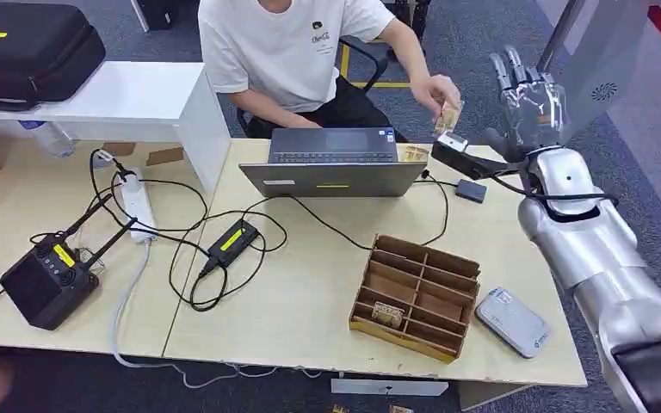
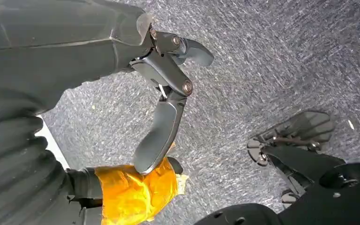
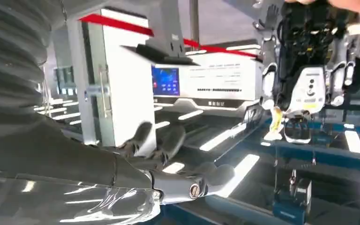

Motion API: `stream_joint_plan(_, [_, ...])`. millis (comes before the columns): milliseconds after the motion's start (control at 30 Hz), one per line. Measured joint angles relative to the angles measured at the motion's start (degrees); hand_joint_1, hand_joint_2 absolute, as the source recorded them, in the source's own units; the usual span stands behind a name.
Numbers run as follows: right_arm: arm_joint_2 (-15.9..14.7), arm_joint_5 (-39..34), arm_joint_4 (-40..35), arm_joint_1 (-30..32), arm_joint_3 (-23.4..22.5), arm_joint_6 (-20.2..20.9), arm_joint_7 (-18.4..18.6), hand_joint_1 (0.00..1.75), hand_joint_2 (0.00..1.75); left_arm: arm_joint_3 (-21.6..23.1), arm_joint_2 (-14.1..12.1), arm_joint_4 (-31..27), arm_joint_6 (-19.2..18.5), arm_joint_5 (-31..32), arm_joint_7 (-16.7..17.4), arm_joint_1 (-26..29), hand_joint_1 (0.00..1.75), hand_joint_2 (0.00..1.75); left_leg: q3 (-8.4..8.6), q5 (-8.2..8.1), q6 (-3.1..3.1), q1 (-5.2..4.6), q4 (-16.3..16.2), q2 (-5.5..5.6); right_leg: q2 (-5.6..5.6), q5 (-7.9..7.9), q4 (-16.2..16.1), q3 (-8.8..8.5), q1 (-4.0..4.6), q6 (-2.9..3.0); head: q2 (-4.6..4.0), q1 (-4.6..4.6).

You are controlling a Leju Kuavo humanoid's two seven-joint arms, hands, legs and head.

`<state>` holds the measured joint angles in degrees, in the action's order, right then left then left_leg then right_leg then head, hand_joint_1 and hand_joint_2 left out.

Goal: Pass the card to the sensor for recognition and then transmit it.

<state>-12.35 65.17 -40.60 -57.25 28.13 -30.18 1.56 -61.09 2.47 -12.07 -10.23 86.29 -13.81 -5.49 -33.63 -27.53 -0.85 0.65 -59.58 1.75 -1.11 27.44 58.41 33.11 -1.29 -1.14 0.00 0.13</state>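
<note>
On the table stood 1 open laptop (image 1: 334, 161), 1 wooden divided box (image 1: 415, 295), 1 grey card reader (image 1: 513, 322), 1 white power strip (image 1: 136, 203), 1 black power brick (image 1: 231, 242) and 1 black radio unit (image 1: 48, 280). 1 person's hand (image 1: 433, 91) held 1 card (image 1: 448, 117) just beside the raised right hand (image 1: 529, 105). 1 more card (image 1: 386, 314) lay in the box. 1 black case (image 1: 26, 49) sat well apart.

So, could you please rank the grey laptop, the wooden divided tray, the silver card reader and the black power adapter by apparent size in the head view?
1. Grey laptop
2. Wooden divided tray
3. Silver card reader
4. Black power adapter
</note>
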Motion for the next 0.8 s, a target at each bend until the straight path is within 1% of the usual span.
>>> stream_joint_plan(100, [-0.15, -2.22, -2.79, 2.81, -0.26, -0.90, -1.43, 0.00, 1.75, 0.00, -0.02, 0.00, 0.20, -0.44, 0.00, 0.37, 0.00, 1.75, 0.00, 0.00, 0.00, 0.00, 0.00, 0.00, -0.01, 0.00, -0.01, 0.03, 0.00, 0.00, 0.00, 0.00])
stream_joint_plan(133, [-0.37, -3.47, -4.83, 4.50, -0.61, -1.48, -2.10, 0.00, 1.75, -0.02, -0.02, 0.00, 0.26, -0.76, -0.02, 0.52, 0.00, 1.75, 0.00, -0.01, 0.00, 0.01, 0.00, 0.00, -0.01, 0.00, -0.02, 0.03, 0.01, 0.00, 0.00, 0.00])
stream_joint_plan(233, [-1.29, -6.09, -11.47, 10.58, -2.03, -2.88, -3.48, 0.00, 1.75, -0.33, -0.02, 0.00, 0.50, -1.97, 0.11, 1.07, 0.00, 1.75, -0.03, -0.03, 0.00, 0.01, 0.01, 0.04, 0.04, 0.02, -0.04, 0.03, 0.01, 0.00, 0.00, 0.02])
stream_joint_plan(367, [-2.69, -7.49, -20.21, 18.98, -4.11, -3.87, -4.31, 0.00, 1.75, -1.03, -0.02, 0.00, 0.59, -3.32, 0.70, 1.53, 0.00, 1.75, -0.05, -0.04, 0.01, 0.01, 0.01, 0.03, 0.03, 0.02, -0.06, 0.06, 0.01, -0.01, 0.00, 0.00])
stream_joint_plan(500, [-3.36, -8.47, -30.39, 28.05, -6.92, -5.55, -5.99, 0.00, 1.75, -2.08, -0.02, 0.00, 1.07, -4.48, 1.64, 1.80, 0.00, 1.75, -0.08, -0.08, 0.04, 0.01, 0.02, 0.02, 0.04, 0.05, -0.07, 0.07, 0.01, -0.05, 0.00, 0.00])
stream_joint_plan(633, [-3.48, -8.12, -38.92, 36.21, -9.40, -6.86, -7.66, 0.00, 1.75, -3.15, 0.00, 0.00, 1.29, -5.25, 1.79, 2.10, 0.00, 1.75, -0.10, -0.08, 0.04, 0.01, 0.03, 0.02, 0.04, 0.06, -0.07, 0.08, 0.01, -0.05, 0.00, 0.00])
stream_joint_plan(800, [-3.48, -7.14, -46.60, 43.86, -11.21, -7.93, -9.03, 0.00, 1.75, -4.11, 0.07, 0.00, 1.51, -5.84, 2.23, 2.27, 0.00, 1.75, -0.11, -0.09, 0.04, 0.01, 0.03, 0.00, 0.04, 0.07, -0.07, 0.09, 0.01, -0.04, 0.00, 0.00])
